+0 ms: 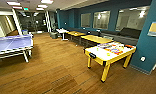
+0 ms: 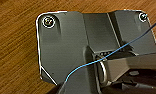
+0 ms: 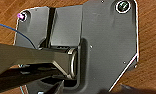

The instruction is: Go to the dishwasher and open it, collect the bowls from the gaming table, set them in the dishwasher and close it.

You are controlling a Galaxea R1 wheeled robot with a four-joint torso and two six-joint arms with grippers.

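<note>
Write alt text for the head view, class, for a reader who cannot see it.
A yellow-legged, white-topped gaming table with colourful printed graphics stands on a wooden floor at the right of a lounge, beside a teal wall. A blue table-tennis table sits at the left, with yellow tables lined up along the far windowed wall.

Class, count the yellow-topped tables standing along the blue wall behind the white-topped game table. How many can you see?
2. One yellow wooden-topped table stands just behind the white-topped gaming table; a second yellow-topped table stands farther along the blue wall. Others may be hidden.
</note>
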